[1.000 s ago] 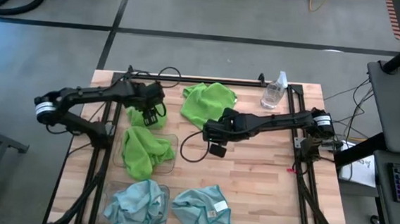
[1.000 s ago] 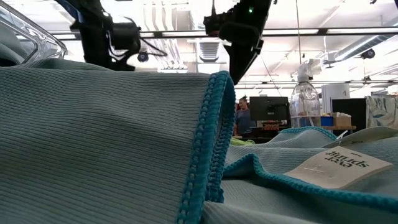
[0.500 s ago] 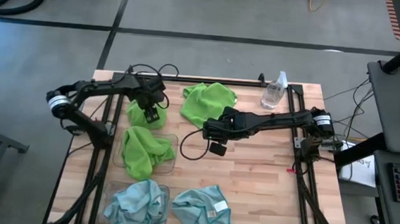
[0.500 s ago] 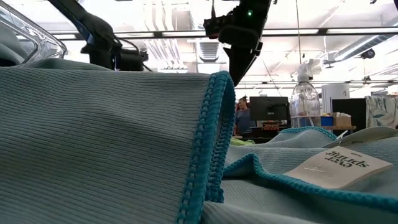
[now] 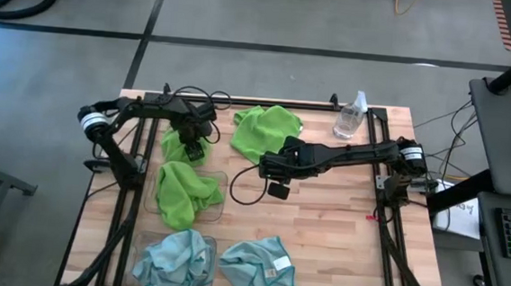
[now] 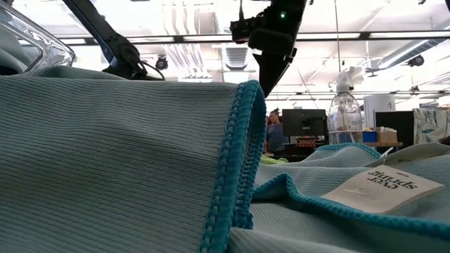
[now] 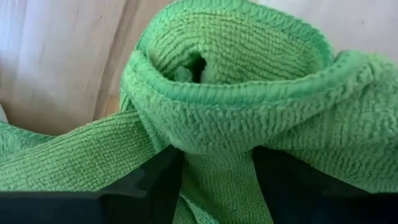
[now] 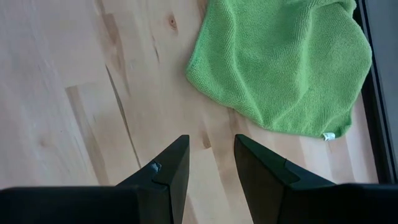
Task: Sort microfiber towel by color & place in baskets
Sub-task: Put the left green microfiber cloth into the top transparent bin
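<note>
Since the earlier frame our left arm has drawn back toward the far left corner of the desk [image 5: 322,220], its elbow tucked closer to the frame, while the left claw [image 5: 192,143] has come down to the green cloth beneath it. The right arm has not moved.

We take the spray bottle [image 5: 351,115] at the far right of the desk as our landmark. Farthest from it, at the near left corner, a pale blue towel [image 5: 171,261] fills the near basket [image 5: 140,240]; just beside it a second blue towel with a white tag [image 5: 259,264] lies loose on the wood, and in the low view it fills the foreground. One step closer to the bottle, the second basket [image 5: 223,181] holds a lime green towel [image 5: 182,194]. Beyond that basket, level with the bottle's side of the desk but well to its left, our left claw is closing on a bunched green towel [image 7: 236,118], the fabric not yet pinched between its fingers [image 7: 155,186].

Our right claw [image 8: 208,158] hangs over bare wood near the middle, fingers parted and empty. Beyond it, to the left of the bottle, lies a flat green towel [image 5: 266,130], near the far edge.
</note>
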Available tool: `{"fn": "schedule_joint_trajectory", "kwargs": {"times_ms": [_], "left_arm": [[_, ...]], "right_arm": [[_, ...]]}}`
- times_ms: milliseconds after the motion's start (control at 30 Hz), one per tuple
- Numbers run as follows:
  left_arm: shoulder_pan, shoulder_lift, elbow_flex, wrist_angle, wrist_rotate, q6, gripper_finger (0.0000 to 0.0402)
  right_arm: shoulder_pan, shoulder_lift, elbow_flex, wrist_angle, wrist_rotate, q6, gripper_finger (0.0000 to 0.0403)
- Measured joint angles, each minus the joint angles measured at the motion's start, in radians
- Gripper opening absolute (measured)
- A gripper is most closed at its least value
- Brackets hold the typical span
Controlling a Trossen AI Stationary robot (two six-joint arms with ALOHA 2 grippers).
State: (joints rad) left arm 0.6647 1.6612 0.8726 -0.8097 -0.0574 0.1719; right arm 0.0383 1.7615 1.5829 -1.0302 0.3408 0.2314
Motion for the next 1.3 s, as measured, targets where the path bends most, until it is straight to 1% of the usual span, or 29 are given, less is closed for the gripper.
{"fn": "schedule_joint_trajectory", "kwargs": {"times_ms": [100, 167, 333, 367, 500, 633, 833, 1100, 1167, 1300], "left_arm": [[0.0, 0.0, -0.001, -0.005, 0.012, 0.0, 0.0154], [0.0, -0.006, 0.003, -0.019, 0.033, 0.0, 0.0126], [0.0, -0.019, 0.026, -0.085, 0.114, -0.001, 0.0025], [0.0, -0.026, 0.035, -0.095, 0.135, -0.001, 0.0014], [-0.001, -0.061, 0.058, -0.13, 0.179, -0.006, 0.0014], [-0.003, -0.115, 0.09, -0.158, 0.182, -0.012, 0.0004], [-0.003, -0.219, 0.14, -0.211, 0.182, -0.028, 0.0004], [-0.003, -0.381, 0.188, -0.237, 0.182, -0.081, 0.0004], [-0.003, -0.423, 0.201, -0.236, 0.205, -0.085, 0.0004], [-0.004, -0.506, 0.235, -0.225, 0.291, -0.087, 0.0004]], "right_arm": [[0.0, 0.0, 0.0, 0.005, 0.0, 0.0, 0.0123], [0.0, 0.0, -0.002, 0.009, 0.0, 0.0, 0.0123], [-0.002, 0.0, -0.002, 0.023, 0.0, 0.0, 0.0123], [-0.002, 0.0, -0.004, 0.025, 0.0, 0.0, 0.0123], [-0.002, 0.0, -0.012, 0.027, 0.0, 0.003, 0.0123], [-0.002, 0.0, -0.027, 0.042, 0.0, 0.003, 0.0123], [-0.004, 0.0, -0.048, 0.049, 0.0, 0.008, 0.0123], [-0.013, 0.0, -0.05, 0.049, 0.0, 0.03, 0.0123], [-0.015, 0.0, -0.05, 0.051, 0.0, 0.03, 0.0123], [-0.019, 0.0, -0.05, 0.053, 0.0, 0.049, 0.0123]]}}
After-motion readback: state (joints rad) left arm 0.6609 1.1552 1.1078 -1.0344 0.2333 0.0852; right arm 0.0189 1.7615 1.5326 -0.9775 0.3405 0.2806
